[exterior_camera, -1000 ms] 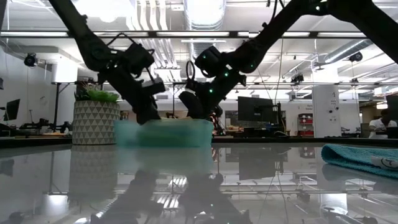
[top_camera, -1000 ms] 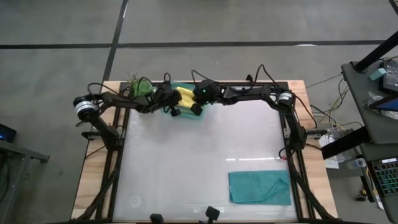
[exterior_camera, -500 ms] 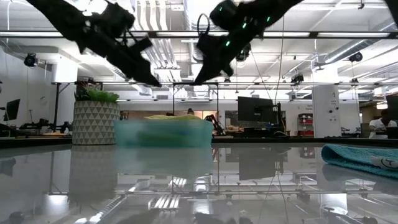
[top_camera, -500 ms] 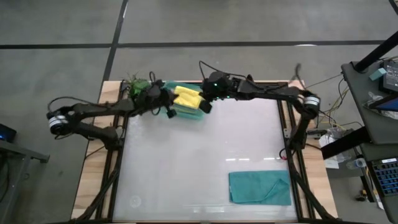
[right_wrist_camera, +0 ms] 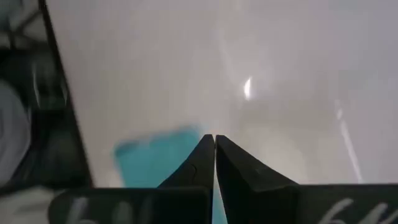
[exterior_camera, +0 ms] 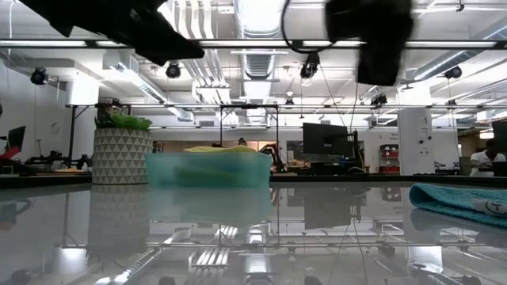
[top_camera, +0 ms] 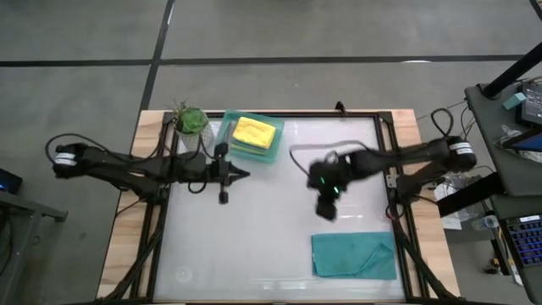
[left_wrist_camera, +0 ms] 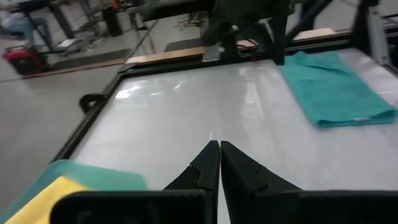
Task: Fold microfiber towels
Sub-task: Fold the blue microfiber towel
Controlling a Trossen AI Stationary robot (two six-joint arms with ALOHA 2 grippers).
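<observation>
— Towels? Where from the tray [top_camera: 273, 146]?
— Yellow towel [top_camera: 254, 131] inside it; teal towel [top_camera: 354, 255] well apart, near the table's front right corner.
— Grippers?
— Left gripper [top_camera: 243, 174] just beside the tray, pinched closed, empty. Right gripper [top_camera: 327, 211] between tray and teal towel, closed, empty.

Glossy, mirror-smooth white tabletop [top_camera: 254, 229], soft matt teal microfiber towel [top_camera: 354, 256], translucent plastic tray [top_camera: 269, 153], pale wooden table edge [top_camera: 127, 229], patterned matt plant pot [exterior_camera: 120, 156]
</observation>
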